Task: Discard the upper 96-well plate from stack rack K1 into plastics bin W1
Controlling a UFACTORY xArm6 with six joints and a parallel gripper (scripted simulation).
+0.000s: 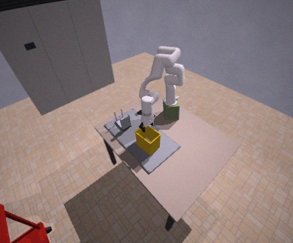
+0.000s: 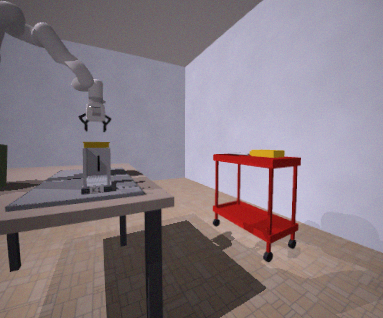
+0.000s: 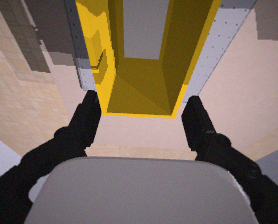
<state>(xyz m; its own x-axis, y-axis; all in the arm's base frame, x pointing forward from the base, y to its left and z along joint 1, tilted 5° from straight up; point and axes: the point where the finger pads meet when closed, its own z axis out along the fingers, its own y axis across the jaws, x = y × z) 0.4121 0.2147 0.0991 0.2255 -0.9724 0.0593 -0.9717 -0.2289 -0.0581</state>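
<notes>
Your end effector (image 2: 95, 123) hung spread and empty above the bin W1 (image 1: 148, 140); the drop looked finished, so you next needed only to retreat without knocking it.

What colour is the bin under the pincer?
Yellow; the bin shows best in the wrist view, below the open pincer.
</notes>
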